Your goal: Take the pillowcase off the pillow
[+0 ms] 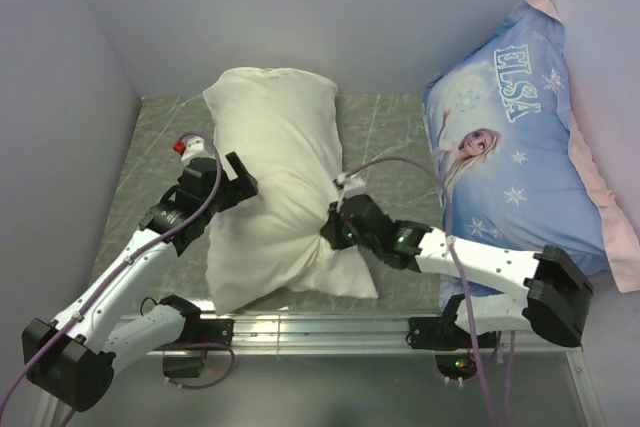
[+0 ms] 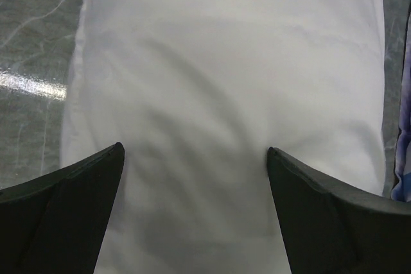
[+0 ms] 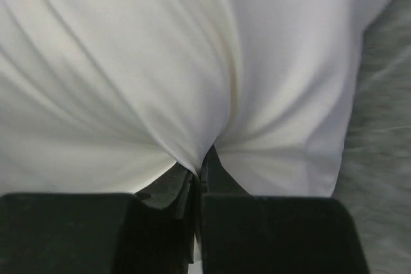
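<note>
The cream pillowcase [image 1: 270, 167] lies plump on the table, stretching from the back toward the near edge. The pillow is inside it, and I cannot make out its own surface. My right gripper [image 1: 335, 222] is at the case's right side, shut on a pinch of the fabric; in the right wrist view the cloth [image 3: 192, 81] puckers into the closed gripper [image 3: 204, 158]. My left gripper [image 1: 238, 179] stands open against the case's left side. In the left wrist view its fingers [image 2: 90, 184] spread wide over the pillowcase [image 2: 225, 94], gripping nothing.
A blue Elsa-printed pillow [image 1: 520, 137] with a pink edge leans at the right wall. Grey walls close in the left and back sides. The green marbled table [image 1: 390, 137] shows between the two pillows. A metal rail [image 1: 330, 327] runs along the near edge.
</note>
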`<control>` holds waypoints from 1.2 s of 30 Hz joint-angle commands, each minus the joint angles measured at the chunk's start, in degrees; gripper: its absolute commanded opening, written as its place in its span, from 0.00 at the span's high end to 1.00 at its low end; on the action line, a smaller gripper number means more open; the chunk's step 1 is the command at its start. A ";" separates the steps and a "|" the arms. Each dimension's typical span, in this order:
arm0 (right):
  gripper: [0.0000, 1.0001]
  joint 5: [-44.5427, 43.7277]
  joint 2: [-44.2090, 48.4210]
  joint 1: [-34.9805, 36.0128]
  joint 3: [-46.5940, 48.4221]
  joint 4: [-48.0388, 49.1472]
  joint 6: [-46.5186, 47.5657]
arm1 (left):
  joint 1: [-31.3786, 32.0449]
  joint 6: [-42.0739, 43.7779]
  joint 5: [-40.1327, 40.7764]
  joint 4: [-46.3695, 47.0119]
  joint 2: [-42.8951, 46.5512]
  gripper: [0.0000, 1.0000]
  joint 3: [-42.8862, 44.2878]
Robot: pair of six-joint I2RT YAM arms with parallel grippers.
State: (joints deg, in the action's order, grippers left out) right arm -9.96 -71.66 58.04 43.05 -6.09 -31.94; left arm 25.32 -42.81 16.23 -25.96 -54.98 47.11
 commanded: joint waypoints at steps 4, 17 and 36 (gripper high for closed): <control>1.00 -8.33 10.39 -18.73 3.18 -8.41 1.44 | -0.01 -2.46 0.47 7.84 0.23 0.01 -1.58; 0.33 5.09 -8.84 -30.18 28.04 -8.50 6.01 | -1.67 -8.26 15.50 5.48 -12.42 0.01 13.52; 0.11 -4.37 1.79 -21.77 23.22 -14.57 9.09 | -24.00 -4.48 -6.65 18.13 -37.57 0.01 26.80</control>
State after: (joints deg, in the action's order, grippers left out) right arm -12.64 -71.75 31.42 66.13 -21.87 -24.34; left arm 2.81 -48.66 13.06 -11.99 -92.62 70.30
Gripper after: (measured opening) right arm 0.891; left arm 0.994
